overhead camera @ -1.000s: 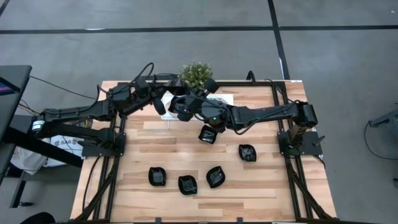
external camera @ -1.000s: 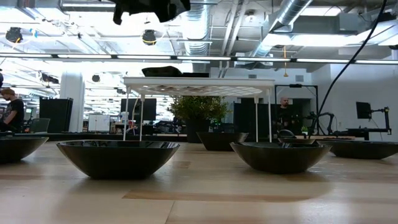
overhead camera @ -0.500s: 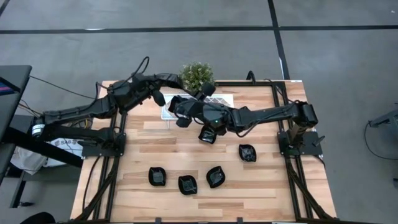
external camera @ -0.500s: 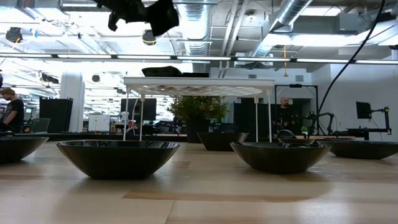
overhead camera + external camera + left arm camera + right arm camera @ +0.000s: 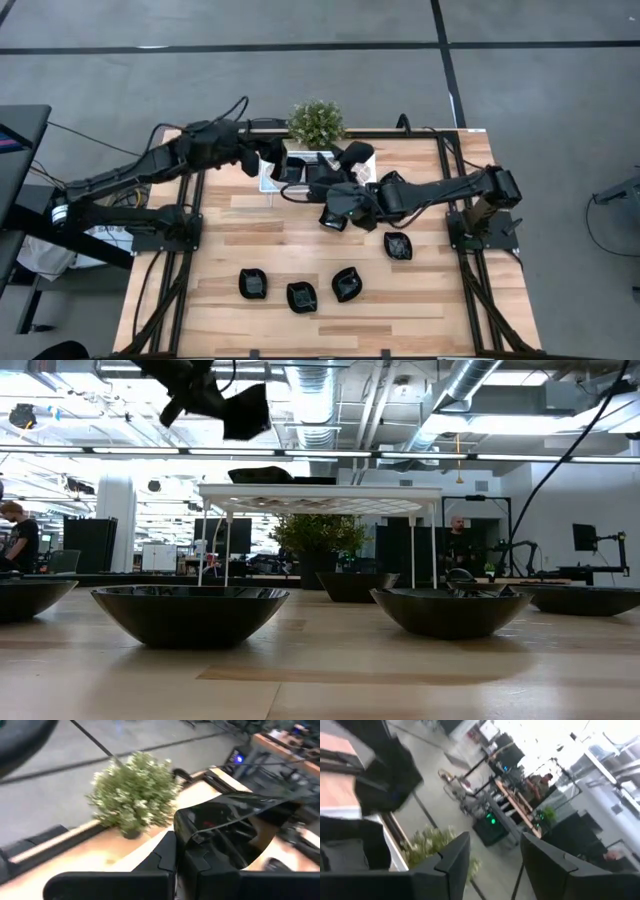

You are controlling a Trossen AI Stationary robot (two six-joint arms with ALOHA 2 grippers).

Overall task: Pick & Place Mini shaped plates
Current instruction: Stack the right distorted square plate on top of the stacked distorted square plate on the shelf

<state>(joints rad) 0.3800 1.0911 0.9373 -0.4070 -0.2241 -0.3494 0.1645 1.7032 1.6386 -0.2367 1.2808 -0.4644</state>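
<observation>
- Wood table [image 5: 400, 300]: three black plates [image 5: 299, 295] near front, two mid-table.
- Left gripper [image 5: 175, 865] pinching a plate [image 5: 225, 832] over the white tray [image 5: 268, 180].
- Right gripper [image 5: 492, 852] spread, empty, near the plant [image 5: 316, 122].

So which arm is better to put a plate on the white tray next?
Left. The left gripper already holds a black plate above the white tray. The right gripper is open and empty.

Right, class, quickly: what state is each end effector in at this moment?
Left end effector: closed on a plate.
Right end effector: open, holding nothing.
</observation>
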